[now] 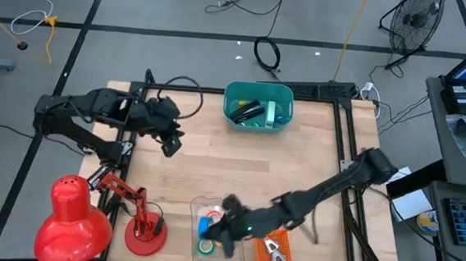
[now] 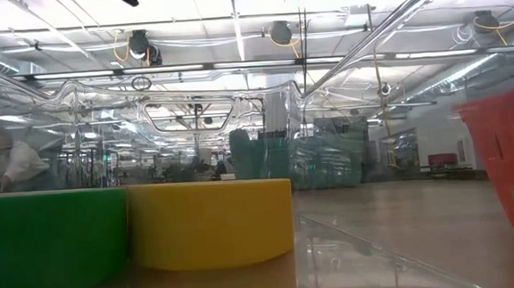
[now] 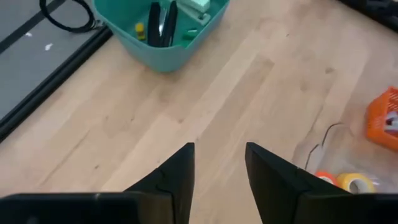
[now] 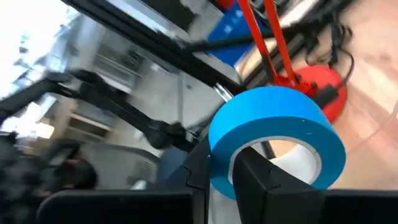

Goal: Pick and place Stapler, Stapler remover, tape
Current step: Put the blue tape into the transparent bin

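High view: teal bin at desk rear holds dark tools. Clear tray at front holds tape rolls; right pincer over it.
Left wrist view: left pincer fingers apart, empty, above desk.
Right wrist view: right pincer clamped on blue tape.

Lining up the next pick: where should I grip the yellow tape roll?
Probably its ring wall, from above: the yellow tape roll lies flat, core up, so one gripper finger in the core, one outside, away from the green roll alongside.
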